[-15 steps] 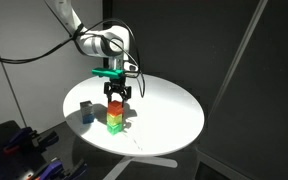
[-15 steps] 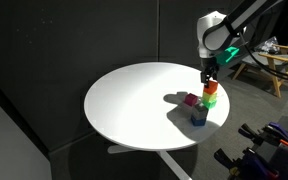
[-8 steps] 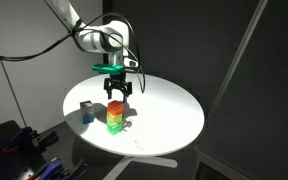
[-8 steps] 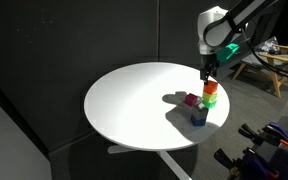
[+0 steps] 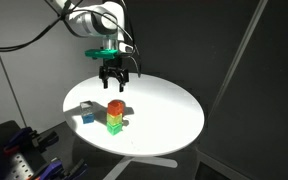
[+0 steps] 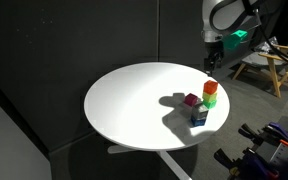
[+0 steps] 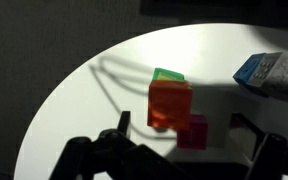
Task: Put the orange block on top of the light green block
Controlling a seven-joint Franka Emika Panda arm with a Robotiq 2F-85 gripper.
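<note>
- The round white table (image 5: 174, 120) carries everything. The light green block (image 5: 116, 123) stands on it near the rim in both exterior views, and it serves here as the reference point.
- The arm (image 5: 92, 18) reaches in from high above the light green block, with dark cables trailing off behind it.
- The gripper (image 5: 112, 82) hangs straight over the light green block and well clear of it. Its jaws are spread wide and hold nothing. In the wrist view the two fingers frame the blocks from either side with empty air between them.
- A grey block stacked on a blue block (image 5: 87, 115) sits on the table near the light green block, not touching it.
- The orange block (image 5: 116, 108) rests directly on top of a yellow block, which sits on the light green block. In the wrist view it looks square enough, with only a sliver of green showing past its far edge.
- A small pink piece (image 7: 195, 132) lies on the table just beside the foot of the light green block.
- Judged from this, the placing looks done and the step in hand is the retreat. The next move calls only for a clean rise straight up — no sideways drift that might brush the stack — and then a check that the orange block sits steady.
</note>
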